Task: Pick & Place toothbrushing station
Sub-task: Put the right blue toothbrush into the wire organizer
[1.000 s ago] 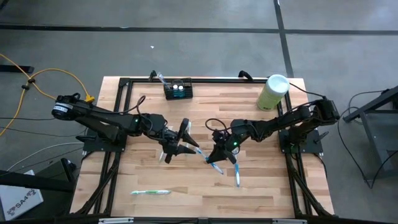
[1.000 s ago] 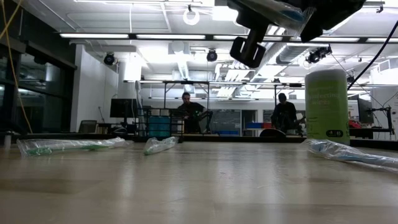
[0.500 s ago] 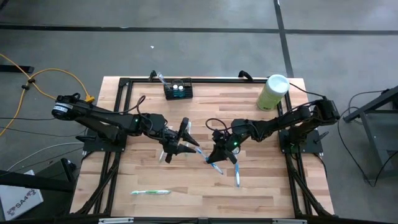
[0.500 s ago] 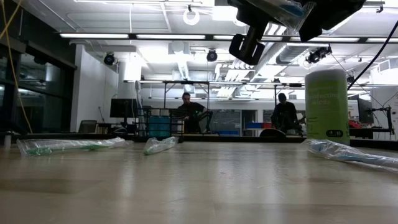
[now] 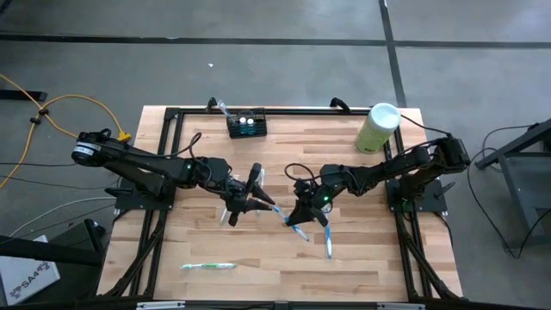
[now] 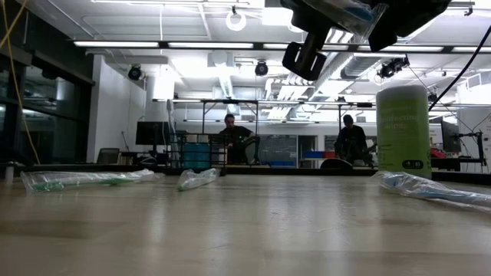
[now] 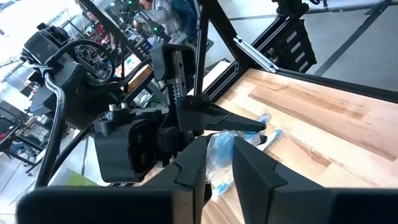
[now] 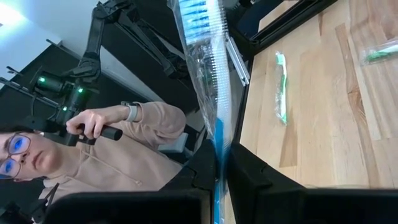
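black station [image 5: 246,125] partly hidden by frame

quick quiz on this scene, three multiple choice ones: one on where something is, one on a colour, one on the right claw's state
1. Where does the black holder stand in the high view?
A) by the top edge of the table
B) by its bottom edge
C) in a claw

2. What colour is the toothbrush lying alone at the table's bottom left?
A) red
B) green
C) yellow

3. The right claw is:
A) open and empty
B) shut on a cup
C) shut on the wrapped blue toothbrush

Key:
1 A, it sits at the top edge.
2 B, its handle is green.
3 C, the right wrist view shows the wrapped brush pinched in it.
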Controlling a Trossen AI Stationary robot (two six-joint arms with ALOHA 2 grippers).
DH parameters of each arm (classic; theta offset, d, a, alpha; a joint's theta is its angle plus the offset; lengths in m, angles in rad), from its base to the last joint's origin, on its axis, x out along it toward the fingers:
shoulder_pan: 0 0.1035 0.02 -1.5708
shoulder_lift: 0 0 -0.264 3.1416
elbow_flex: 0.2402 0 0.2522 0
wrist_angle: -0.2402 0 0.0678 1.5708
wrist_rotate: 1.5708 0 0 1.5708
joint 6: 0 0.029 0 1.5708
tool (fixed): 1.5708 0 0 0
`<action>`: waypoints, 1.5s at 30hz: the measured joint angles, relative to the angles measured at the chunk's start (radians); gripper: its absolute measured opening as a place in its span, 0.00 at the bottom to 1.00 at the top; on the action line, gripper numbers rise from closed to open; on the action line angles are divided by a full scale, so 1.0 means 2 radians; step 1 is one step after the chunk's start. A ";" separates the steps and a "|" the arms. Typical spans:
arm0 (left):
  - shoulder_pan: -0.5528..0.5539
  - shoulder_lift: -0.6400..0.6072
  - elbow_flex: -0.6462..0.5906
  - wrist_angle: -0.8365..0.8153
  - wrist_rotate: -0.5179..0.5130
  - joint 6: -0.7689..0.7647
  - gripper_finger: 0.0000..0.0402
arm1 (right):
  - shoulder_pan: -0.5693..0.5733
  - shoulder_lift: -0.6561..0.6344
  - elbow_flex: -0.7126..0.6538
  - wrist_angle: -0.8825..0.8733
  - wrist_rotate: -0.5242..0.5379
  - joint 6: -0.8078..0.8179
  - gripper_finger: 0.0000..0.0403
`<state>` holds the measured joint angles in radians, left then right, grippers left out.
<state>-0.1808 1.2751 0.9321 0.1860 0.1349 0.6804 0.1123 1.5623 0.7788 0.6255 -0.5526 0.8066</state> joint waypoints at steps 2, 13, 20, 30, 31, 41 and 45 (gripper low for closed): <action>0.000 0.000 0.000 0.000 0.000 0.000 0.13 | 0.000 0.000 0.000 0.000 0.000 0.000 0.04; 0.000 0.000 0.000 0.001 0.000 0.000 0.00 | 0.000 0.000 0.000 0.000 0.000 -0.003 0.04; 0.000 0.000 0.000 0.001 0.000 0.000 0.00 | 0.000 0.000 0.000 0.000 0.000 -0.003 0.04; 0.000 0.000 0.000 0.001 -0.001 -0.002 0.00 | 0.000 0.000 0.000 0.000 0.011 -0.009 0.06; 0.000 0.000 0.000 0.001 -0.001 -0.005 0.00 | 0.000 0.000 0.000 0.000 0.012 -0.009 0.07; 0.000 0.000 0.000 0.001 -0.001 -0.011 0.00 | 0.000 0.000 0.000 0.000 0.015 -0.009 0.16; 0.000 0.000 0.000 0.001 -0.001 -0.011 0.00 | 0.000 0.000 0.000 0.000 0.015 -0.012 0.20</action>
<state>-0.1806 1.2751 0.9321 0.1871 0.1329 0.6575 0.1123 1.5623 0.7788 0.6254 -0.5220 0.7821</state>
